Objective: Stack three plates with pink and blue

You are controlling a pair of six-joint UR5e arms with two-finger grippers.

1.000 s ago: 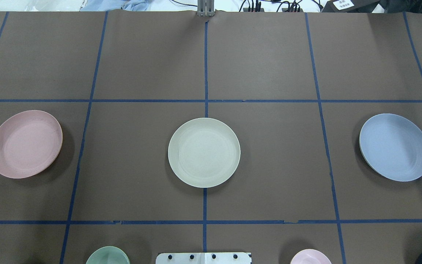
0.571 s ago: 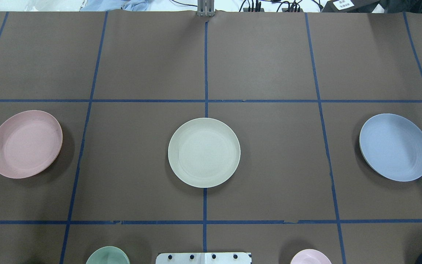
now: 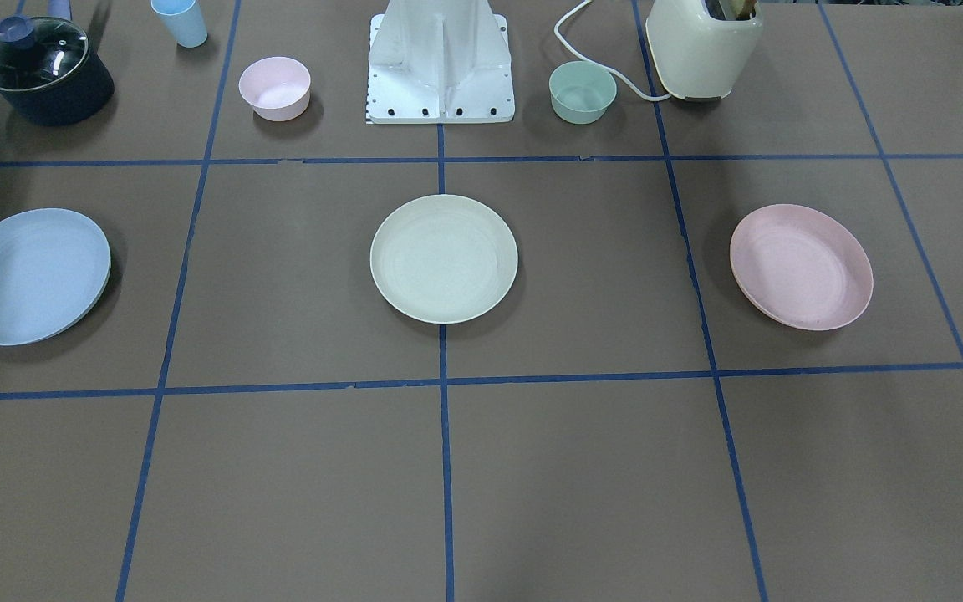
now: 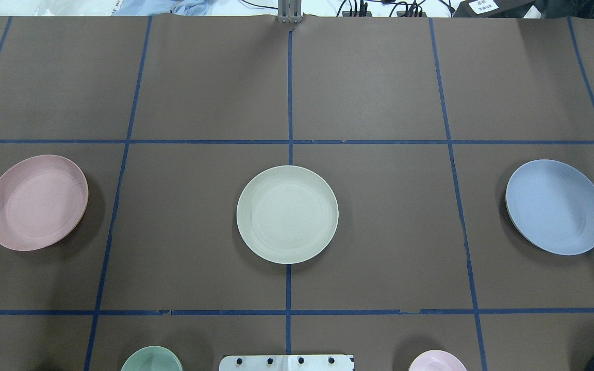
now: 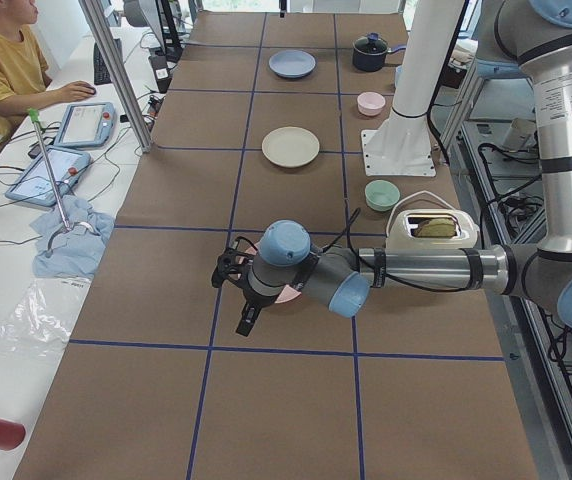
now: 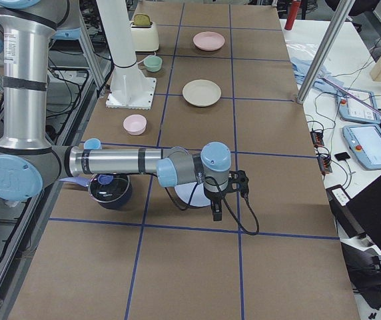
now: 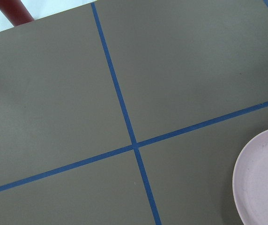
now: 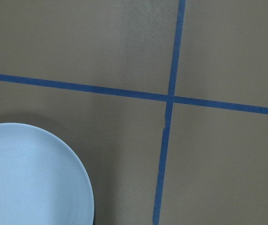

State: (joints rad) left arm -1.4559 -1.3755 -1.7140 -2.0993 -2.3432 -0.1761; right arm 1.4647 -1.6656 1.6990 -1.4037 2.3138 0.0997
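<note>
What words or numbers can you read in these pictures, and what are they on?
Nothing here is clear enough to read.
White label on the dark box, top right of the overhead view: it has dark print, but it is too small and blurred to read.
Cream plate, pink plate, blue plate: no writing shows on them.

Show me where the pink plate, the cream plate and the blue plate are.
pink plate (image 4: 36,202), overhead exterior view, middle of its flat base
cream-white plate (image 4: 287,214), overhead exterior view, middle of its flat base
light blue plate (image 4: 556,206), overhead exterior view, middle of its flat base
</note>
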